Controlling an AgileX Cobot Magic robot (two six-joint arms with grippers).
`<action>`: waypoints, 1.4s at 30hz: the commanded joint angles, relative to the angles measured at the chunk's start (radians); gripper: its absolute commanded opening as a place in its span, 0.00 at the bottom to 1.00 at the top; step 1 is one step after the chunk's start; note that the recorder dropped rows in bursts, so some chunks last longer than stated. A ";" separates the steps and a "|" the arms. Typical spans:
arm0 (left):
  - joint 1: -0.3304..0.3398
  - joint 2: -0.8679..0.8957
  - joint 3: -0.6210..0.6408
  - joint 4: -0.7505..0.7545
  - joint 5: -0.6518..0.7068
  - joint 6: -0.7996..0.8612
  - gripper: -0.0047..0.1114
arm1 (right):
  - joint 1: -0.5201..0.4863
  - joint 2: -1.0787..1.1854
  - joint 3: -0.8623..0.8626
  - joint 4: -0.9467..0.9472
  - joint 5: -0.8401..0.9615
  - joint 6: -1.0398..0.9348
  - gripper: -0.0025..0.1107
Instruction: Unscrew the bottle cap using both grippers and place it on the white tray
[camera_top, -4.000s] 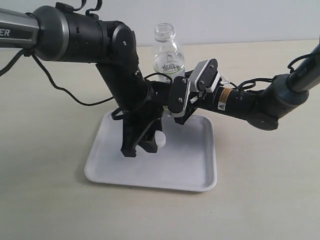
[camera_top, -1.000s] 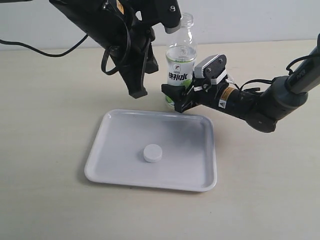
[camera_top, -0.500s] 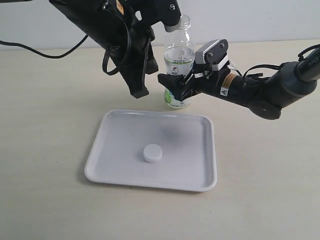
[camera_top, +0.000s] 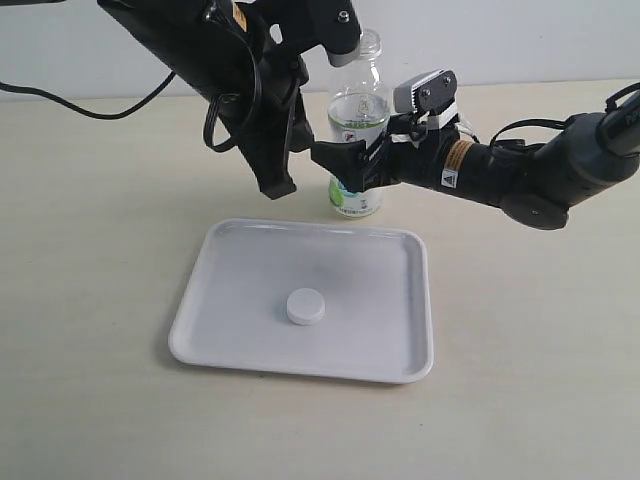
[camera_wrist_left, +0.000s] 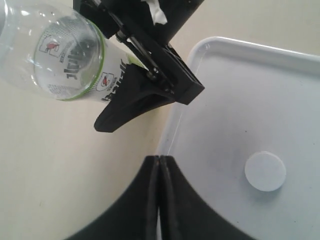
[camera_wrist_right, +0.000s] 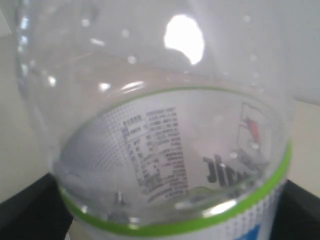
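The white bottle cap (camera_top: 305, 307) (camera_wrist_left: 265, 171) lies flat near the middle of the white tray (camera_top: 400, 340) (camera_wrist_left: 225, 100). Behind the tray's far edge the uncapped clear bottle (camera_top: 358, 130) (camera_wrist_left: 55, 50) (camera_wrist_right: 165, 140) stands upright on the table. My right gripper (camera_top: 336, 168) reaches in from the right, open, with one black finger (camera_wrist_left: 130, 97) (camera_wrist_right: 25, 210) on each side of the labelled body. My left gripper (camera_top: 278, 186) (camera_wrist_left: 159, 159) hangs shut and empty above the table, left of the bottle and over the tray's far-left rim.
The beige table (camera_top: 540, 350) stretches round the tray. The bulky left arm (camera_top: 200, 50) with its cable loop (camera_top: 225, 125) crowds the bottle's left side and neck. A pale wall (camera_top: 500, 40) closes the back.
The right gripper has slid higher up the bottle, its jaws standing wider. The bottle shifted slightly. The left gripper let go of the cap, rose and shut.
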 joint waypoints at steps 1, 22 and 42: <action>0.001 -0.007 0.001 -0.003 -0.001 -0.010 0.04 | 0.001 -0.009 -0.001 -0.009 0.000 0.005 0.76; 0.001 -0.007 0.001 -0.007 0.026 -0.010 0.04 | -0.082 -0.009 0.083 -0.121 -0.177 0.007 0.76; 0.001 -0.007 0.001 -0.007 0.026 -0.010 0.04 | -0.273 -0.011 0.091 -0.459 -0.188 0.174 0.76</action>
